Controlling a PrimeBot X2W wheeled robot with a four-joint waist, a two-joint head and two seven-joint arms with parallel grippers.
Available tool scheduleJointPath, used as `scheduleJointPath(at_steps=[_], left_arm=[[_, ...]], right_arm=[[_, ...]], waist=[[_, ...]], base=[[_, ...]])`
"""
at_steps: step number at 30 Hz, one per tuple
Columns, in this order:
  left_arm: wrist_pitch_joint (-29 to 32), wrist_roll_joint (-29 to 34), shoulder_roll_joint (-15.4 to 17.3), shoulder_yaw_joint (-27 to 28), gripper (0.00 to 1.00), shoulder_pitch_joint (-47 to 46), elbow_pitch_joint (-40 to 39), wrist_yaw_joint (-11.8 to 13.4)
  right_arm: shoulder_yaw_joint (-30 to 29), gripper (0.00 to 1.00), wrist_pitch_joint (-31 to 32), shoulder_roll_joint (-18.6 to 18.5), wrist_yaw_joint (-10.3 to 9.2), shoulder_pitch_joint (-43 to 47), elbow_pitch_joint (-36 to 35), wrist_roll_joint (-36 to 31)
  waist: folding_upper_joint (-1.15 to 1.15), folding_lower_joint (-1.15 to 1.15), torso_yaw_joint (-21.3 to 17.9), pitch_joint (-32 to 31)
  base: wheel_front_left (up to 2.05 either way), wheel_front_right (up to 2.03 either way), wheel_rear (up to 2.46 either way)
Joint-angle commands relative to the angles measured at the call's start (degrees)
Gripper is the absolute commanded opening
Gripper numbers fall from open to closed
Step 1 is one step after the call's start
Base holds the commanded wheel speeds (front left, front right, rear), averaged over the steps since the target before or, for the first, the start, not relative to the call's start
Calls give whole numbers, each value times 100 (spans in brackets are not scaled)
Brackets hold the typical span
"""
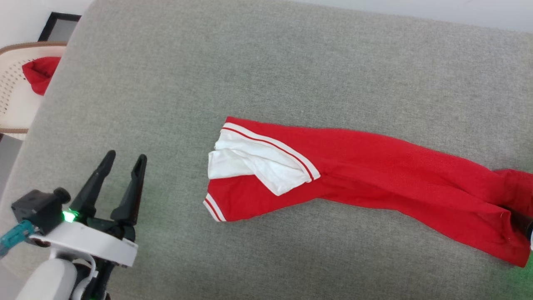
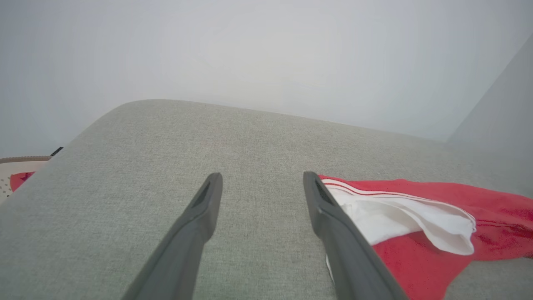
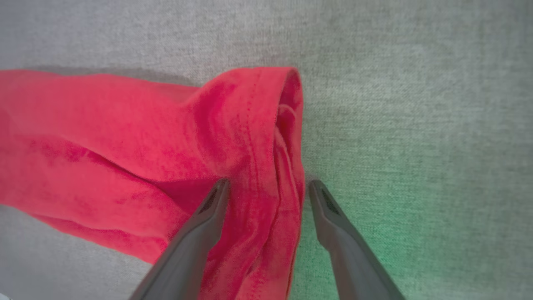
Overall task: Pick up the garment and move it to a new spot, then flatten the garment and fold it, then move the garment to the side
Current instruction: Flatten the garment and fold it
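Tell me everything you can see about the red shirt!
The red shirt looks like soft knit fabric, bunched into a long crumpled strip lying on the grey cushion. At its left end a white sleeve is folded over the red, edged with white-and-red striped trim. At the other end the stitched hem is rumpled, and the right gripper stands open with a finger on either side of it, not pinching. The left gripper is open, apart from the shirt.

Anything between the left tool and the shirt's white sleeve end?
Nothing. In the head view, bare grey cushion separates the left tool from the garment. The tool's jaws stand open.
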Motion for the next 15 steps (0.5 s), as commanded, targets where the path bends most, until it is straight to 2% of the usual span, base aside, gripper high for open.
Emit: scheduleJointPath(at_steps=[1,4,5,6,8,15], left_arm=[[-22,36,-23,32,100,33,-18,5],[-22,258,-78,-16,100,28,-63,5],[-22,284,-99,-7,100,12,-66,5],[-22,308,-95,-28,100,-4,-54,5],[-22,324,-97,-77,100,-57,-50,5],[-22,371,-32,43,100,-73,-87,5]], right_arm=[[7,100,82,60,-5,-1,74,-31],[-60,100,316,228,-4,-123,132,-253],[-64,89,354,287,-4,-170,142,-314],[-44,45,380,332,-4,-201,154,-379],[9,0,378,420,-4,-234,157,-477],[-250,0,39,495,-6,-367,16,-591]], waist=[[0,0,16,-5],[0,0,26,34],[0,0,25,60],[0,0,22,83],[0,0,11,142],[0,0,-154,267]], base=[[0,0,0],[0,0,0],[0,0,0],[0,0,0],[0,0,0],[0,0,0]])
